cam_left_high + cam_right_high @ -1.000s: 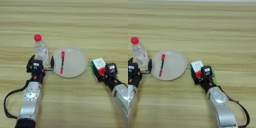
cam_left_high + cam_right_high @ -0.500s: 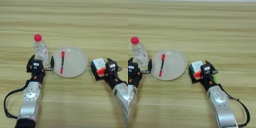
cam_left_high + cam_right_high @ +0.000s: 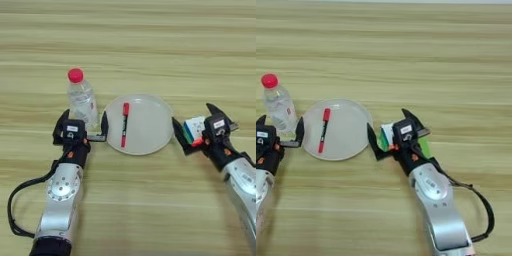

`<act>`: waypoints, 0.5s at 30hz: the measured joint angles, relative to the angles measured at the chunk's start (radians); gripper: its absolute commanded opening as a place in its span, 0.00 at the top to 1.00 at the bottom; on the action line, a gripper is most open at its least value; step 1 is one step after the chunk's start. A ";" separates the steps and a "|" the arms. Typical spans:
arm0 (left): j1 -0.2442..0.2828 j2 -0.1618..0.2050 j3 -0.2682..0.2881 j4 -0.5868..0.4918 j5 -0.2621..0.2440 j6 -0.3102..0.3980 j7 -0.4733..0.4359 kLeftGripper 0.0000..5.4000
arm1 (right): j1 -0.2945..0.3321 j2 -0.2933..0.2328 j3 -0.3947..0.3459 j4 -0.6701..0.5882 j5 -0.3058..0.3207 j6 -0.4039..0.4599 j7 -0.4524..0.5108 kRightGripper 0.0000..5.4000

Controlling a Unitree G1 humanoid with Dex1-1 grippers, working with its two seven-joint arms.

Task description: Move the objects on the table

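Here the round white plate sits at the centre of the frame on the light-brown wood-grain counter, and the red marker pen lies on its left half, cap end toward the top of the frame. Just left of the plate, the clear plastic bottle with its red cap stands upright.

The left gripper is at the lower left of centre, directly below the bottle. Its jaws are spread wide, one black finger at the left of the bottle's base and the other between the bottle and the plate's left rim; I cannot tell whether either finger touches the bottle.

The right gripper is just right of the plate. Its jaws are also spread wide, with the small colourful puzzle cube between them; one finger stands between the cube and the plate's rim, the other reaches up past the cube's far side. The flat green rectangular block shows as a green strip beside the gripper body, mostly hidden under it.
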 measured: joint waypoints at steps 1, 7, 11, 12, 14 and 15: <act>0.000 0.000 0.000 0.000 0.000 0.000 0.001 0.00 | -0.016 0.000 0.009 0.000 -0.001 0.002 0.005 0.00; 0.000 0.000 0.000 -0.002 0.000 0.000 0.004 0.00 | -0.096 0.013 0.038 0.026 0.002 0.024 0.024 0.00; 0.000 -0.001 -0.001 -0.003 0.000 0.001 0.004 0.00 | -0.155 0.033 0.057 0.081 0.009 0.044 0.038 0.00; 0.000 -0.001 -0.001 -0.005 0.000 0.001 0.005 0.00 | -0.169 0.036 0.061 0.094 0.008 0.044 0.038 0.00; 0.001 -0.002 -0.001 -0.008 0.000 0.001 0.005 0.00 | -0.195 0.043 0.075 0.129 0.005 0.046 0.041 0.00; 0.001 -0.002 -0.001 -0.009 0.000 0.001 0.005 0.00 | -0.204 0.048 0.079 0.142 0.005 0.047 0.043 0.00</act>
